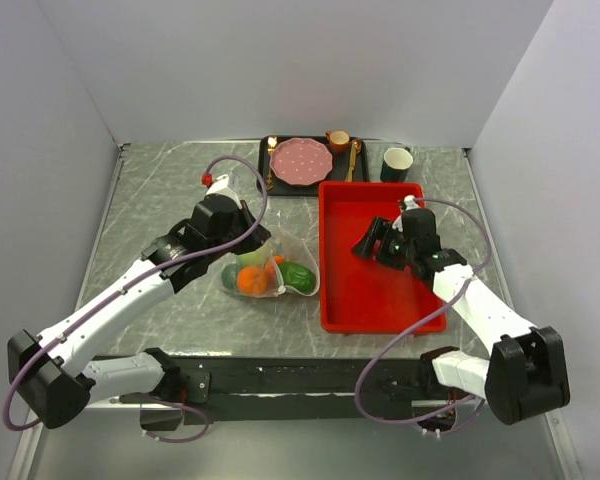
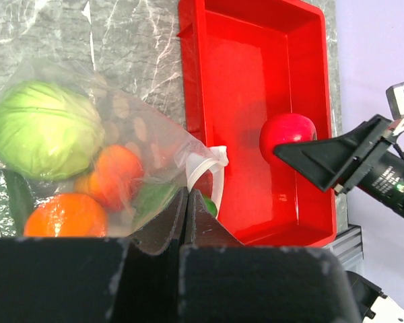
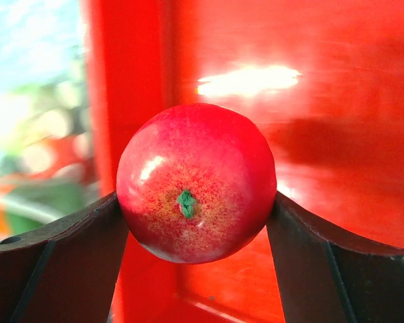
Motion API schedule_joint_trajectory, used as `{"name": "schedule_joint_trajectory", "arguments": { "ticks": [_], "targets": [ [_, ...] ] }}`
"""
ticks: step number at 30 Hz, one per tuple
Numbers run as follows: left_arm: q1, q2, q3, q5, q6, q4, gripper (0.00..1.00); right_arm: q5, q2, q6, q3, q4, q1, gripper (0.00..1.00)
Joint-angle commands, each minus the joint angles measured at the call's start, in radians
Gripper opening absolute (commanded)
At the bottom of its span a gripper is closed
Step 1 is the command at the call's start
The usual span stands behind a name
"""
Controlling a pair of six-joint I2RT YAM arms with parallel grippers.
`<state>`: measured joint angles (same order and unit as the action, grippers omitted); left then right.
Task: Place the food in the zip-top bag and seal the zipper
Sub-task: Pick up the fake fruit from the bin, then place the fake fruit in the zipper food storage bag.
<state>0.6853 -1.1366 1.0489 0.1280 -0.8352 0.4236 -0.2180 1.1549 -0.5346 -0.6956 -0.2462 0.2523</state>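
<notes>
In the red tray (image 1: 380, 300), right tool (image 3: 196, 202) grasps red apple (image 2: 286, 131); left tool (image 2: 186, 196) pinches food-filled zip-top bag (image 2: 145, 128).

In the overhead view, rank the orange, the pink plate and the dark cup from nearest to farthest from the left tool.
1. The orange, inside the bag right beside the left tool.
2. The pink plate, at the back, centre.
3. The dark cup, at the back, right.
</notes>
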Motion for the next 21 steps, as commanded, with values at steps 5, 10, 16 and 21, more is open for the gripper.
{"name": "schedule_joint_trajectory", "arguments": {
  "ticks": [5, 10, 16, 21],
  "targets": [
    [-0.004, 0.003, 0.007, -0.019, 0.002, -0.043, 0.01, -0.251, -0.090, 0.018, -0.093, 0.097, 0.097, 0.49],
    [-0.004, -0.002, 0.005, -0.033, 0.002, -0.054, 0.01, -0.259, -0.089, 0.019, -0.125, 0.128, 0.286, 0.49],
    [-0.004, -0.014, 0.013, -0.062, 0.001, -0.062, 0.01, -0.250, 0.009, 0.013, -0.148, 0.182, 0.416, 0.49],
    [-0.004, -0.009, 0.023, -0.070, 0.004, -0.059, 0.01, -0.204, 0.138, 0.047, -0.255, 0.137, 0.484, 0.49]
  ]
}}
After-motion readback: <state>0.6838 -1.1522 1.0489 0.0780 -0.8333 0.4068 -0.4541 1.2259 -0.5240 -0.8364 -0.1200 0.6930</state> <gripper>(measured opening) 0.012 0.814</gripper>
